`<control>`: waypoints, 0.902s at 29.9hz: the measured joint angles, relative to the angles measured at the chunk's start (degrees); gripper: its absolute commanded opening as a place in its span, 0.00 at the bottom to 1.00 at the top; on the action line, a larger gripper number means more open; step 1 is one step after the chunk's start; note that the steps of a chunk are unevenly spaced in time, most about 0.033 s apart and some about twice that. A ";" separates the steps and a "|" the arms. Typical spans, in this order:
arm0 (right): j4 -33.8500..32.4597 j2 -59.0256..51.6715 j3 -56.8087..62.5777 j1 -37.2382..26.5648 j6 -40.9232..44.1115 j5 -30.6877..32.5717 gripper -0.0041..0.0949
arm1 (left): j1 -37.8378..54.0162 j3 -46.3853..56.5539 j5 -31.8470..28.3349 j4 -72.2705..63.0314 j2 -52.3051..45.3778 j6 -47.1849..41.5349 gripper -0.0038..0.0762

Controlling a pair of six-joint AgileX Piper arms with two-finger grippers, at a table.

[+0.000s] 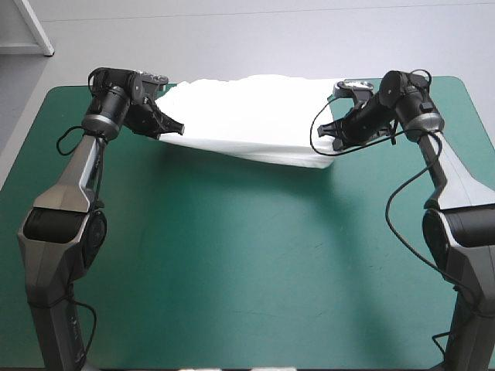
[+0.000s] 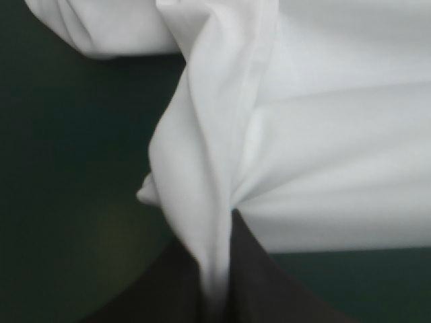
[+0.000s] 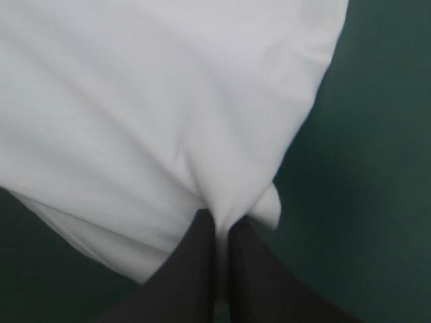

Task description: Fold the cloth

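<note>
Left hand (image 1: 177, 127), right hand (image 1: 328, 132): each clenched on T-shirt (image 1: 247, 116), stretched between them, seemingly clear of tabletop (image 1: 232, 255).

Surface (image 1: 247, 263): fills most of the high view, with rounded corners showing at far left and far right. Its near edge is cut off.

Teal-green cover (image 1: 232, 309) lies flat and smooth over the whole surface and is one plain colour. Soft dark shadow (image 1: 232, 174) runs as a band across the surface's middle, close to its far edge. Fainter shadows lie along the surface's left and right sides.

Grey floor (image 1: 232, 39) lies beyond the surface's far edge and past both its sides.

White frame piece (image 1: 27, 27) sits on the floor beyond the surface's far-left corner, partly out of view.

Both wrist views show the cover only as plain dark patches.
</note>
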 measured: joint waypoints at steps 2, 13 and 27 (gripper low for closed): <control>-1.07 -3.65 6.15 0.00 -1.13 -0.34 0.02 | 0.00 6.37 -0.13 -1.57 -3.47 1.00 0.07; -1.07 -28.05 36.09 1.74 -3.17 -1.23 0.03 | -0.05 50.19 -4.93 -5.23 -28.66 1.19 0.07; -2.39 -47.17 64.53 9.34 -1.91 -2.30 0.03 | -0.05 77.22 -1.52 -9.27 -62.87 -5.15 0.07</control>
